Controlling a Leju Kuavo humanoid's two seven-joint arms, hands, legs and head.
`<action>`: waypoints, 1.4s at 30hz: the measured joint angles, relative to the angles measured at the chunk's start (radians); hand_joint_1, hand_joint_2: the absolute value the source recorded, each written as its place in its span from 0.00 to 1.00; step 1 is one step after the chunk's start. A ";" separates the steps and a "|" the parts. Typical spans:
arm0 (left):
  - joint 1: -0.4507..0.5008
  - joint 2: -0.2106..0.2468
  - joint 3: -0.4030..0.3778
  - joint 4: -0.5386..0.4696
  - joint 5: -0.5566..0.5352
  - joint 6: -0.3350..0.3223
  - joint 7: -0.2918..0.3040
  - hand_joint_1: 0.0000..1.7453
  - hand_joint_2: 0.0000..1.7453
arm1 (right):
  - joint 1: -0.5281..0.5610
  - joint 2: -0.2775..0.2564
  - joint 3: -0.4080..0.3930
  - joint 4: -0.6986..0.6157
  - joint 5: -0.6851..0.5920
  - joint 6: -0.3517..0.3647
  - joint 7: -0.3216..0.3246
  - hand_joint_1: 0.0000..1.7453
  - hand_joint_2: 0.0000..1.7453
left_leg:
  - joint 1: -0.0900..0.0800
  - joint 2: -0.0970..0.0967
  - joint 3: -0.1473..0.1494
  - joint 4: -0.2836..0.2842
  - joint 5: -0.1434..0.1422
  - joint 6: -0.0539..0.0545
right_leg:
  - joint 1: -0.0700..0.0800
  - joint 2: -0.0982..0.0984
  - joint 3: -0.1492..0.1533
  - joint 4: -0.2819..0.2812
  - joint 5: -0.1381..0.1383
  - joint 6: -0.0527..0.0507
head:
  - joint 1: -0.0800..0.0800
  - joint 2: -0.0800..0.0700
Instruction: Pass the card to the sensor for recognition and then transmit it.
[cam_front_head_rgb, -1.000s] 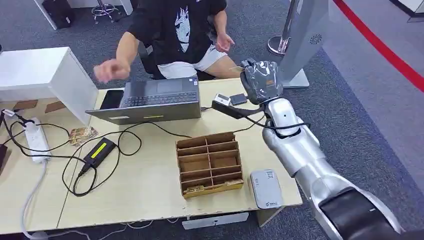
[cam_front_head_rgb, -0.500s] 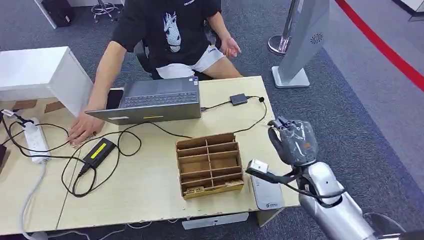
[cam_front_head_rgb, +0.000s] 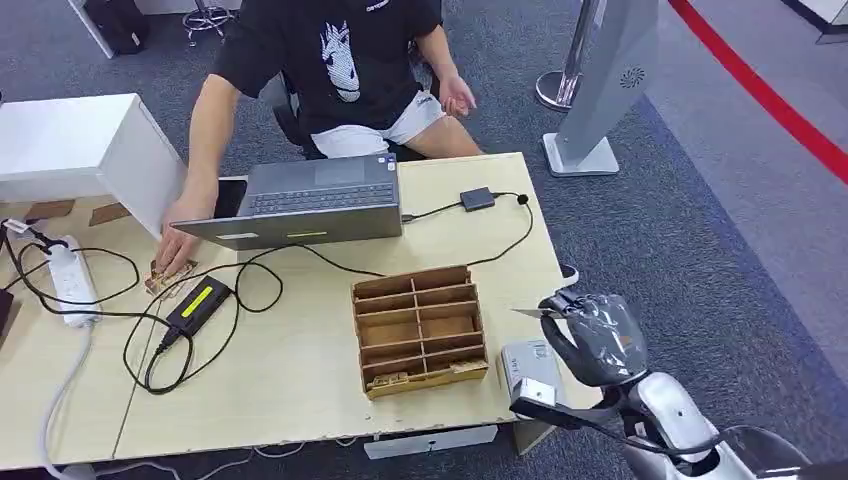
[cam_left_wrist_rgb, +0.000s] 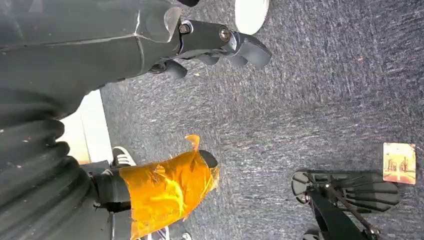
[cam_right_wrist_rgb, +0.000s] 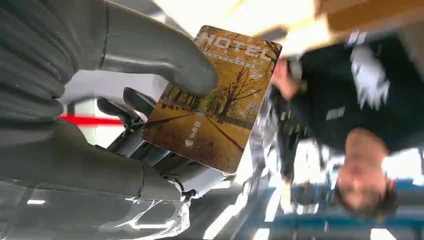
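Card (cam_right_wrist_rgb: 212, 97) pinched in right robot hand (cam_front_head_rgb: 592, 335) above sensor (cam_front_head_rgb: 528, 372); left robot hand (cam_left_wrist_rgb: 165, 35) loose, holding nothing.

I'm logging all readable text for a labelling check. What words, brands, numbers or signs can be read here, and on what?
"HOTEL": top of the card that the right hand pinches.
Smaller characters lower on the card: too small to read.
Print on the person's black T-shirt: a white graphic, no legible words.
Markings on the grey sensor at the table edge: too small to read.
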 joint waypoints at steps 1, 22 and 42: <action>-0.001 0.000 0.002 0.000 -0.005 -0.001 0.000 0.00 1.00 | -0.006 0.000 0.014 0.012 0.000 0.029 0.000 1.00 1.00 | 0.000 0.000 0.000 0.000 0.000 0.000 | 0.000 0.000 0.000 0.000 0.000 0.000 | 0.001 0.000; -0.005 0.004 0.013 0.000 -0.027 -0.011 0.016 0.00 1.00 | -0.217 -0.064 0.299 0.289 -0.063 0.211 0.049 1.00 1.00 | 0.000 0.000 0.001 0.000 0.000 0.000 | 0.000 0.000 0.001 0.000 0.000 0.000 | 0.000 0.000; -0.004 0.005 0.034 0.000 -0.042 -0.012 0.008 0.00 1.00 | -0.300 -0.157 0.222 0.043 -0.119 0.170 0.038 1.00 1.00 | 0.000 0.000 0.002 0.000 0.001 0.000 | 0.000 0.001 0.001 0.001 0.000 0.000 | 0.000 0.000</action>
